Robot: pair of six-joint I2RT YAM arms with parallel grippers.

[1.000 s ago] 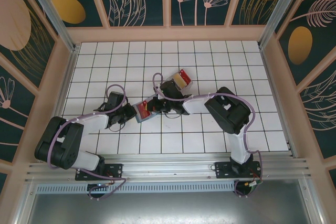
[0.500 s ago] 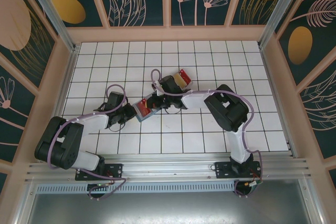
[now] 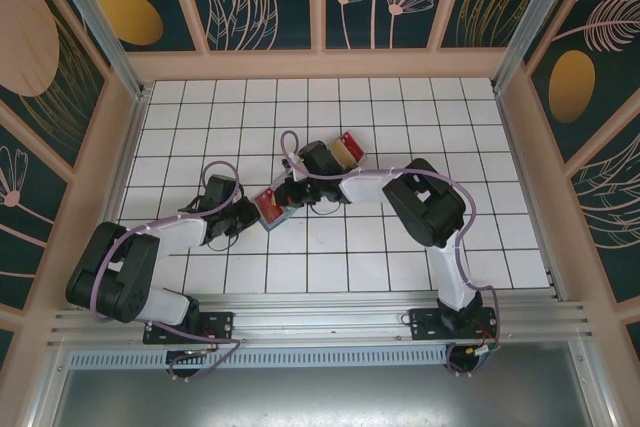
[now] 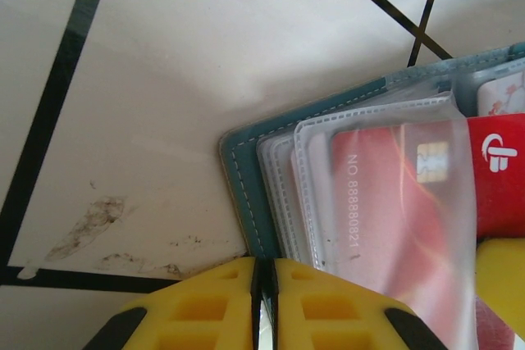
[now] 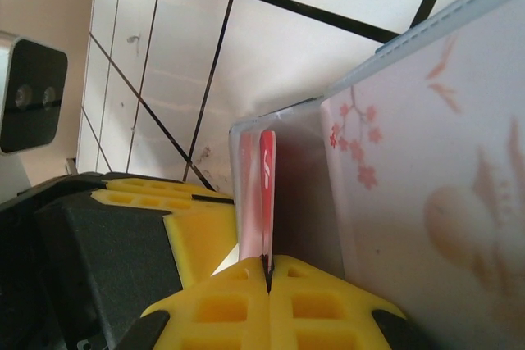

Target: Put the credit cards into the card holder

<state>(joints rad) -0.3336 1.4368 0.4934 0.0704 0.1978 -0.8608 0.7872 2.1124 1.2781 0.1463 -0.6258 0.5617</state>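
The white tiled tabletop (image 3: 400,107) carries everything. The right arm (image 3: 430,207) bends in from the near right and the left arm (image 3: 130,267) from the near left, and both meet just left of the middle.

The left tool (image 4: 264,272) has its yellow fingers pressed together on the corner edge of the teal wallet (image 4: 246,161), which lies open on the tiles. The right tool (image 5: 268,272) is pinched together on the end of the red credit card (image 4: 385,194). That card sits mostly inside one of the wallet's clear sleeves, with its far end sticking out. Beside it in the wallet is a pale panel (image 5: 426,202) printed with pink blossoms.

A small clear box stands on the tabletop just beyond the right tool and apart from the wallet, which is the card holder. Red and yellowish cards show inside it, too small to count.
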